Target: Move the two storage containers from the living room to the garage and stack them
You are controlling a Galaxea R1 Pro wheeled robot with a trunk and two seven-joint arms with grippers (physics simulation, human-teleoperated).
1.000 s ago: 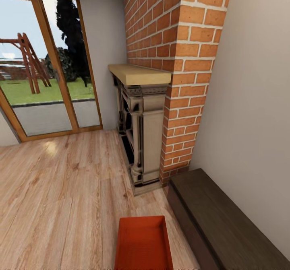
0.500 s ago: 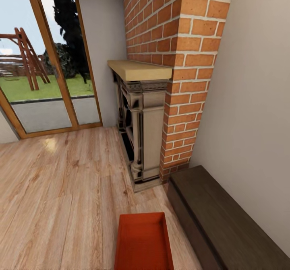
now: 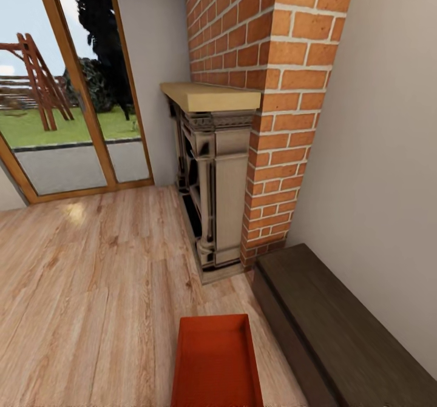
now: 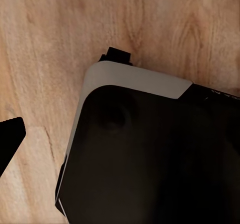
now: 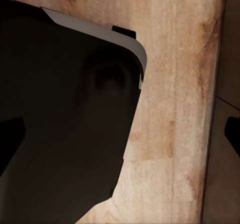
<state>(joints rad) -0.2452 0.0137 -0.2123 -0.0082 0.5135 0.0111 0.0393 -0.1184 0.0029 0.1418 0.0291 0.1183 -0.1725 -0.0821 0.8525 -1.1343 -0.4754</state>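
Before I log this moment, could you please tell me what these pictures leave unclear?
- Orange bin, head view: its near end is cut off by the bottom edge.
- Dark cabinet, head view: runs off the lower right corner.
- Both wrist views: dark tips at the edges; open or shut cannot be told.

Floor (image 3: 91, 285) is light wood planks with a slight sheen, fireplace (image 3: 267, 91) rough red brick, cabinet (image 3: 340, 334) dark matt wood, bin (image 3: 216, 364) smooth orange-red plastic.
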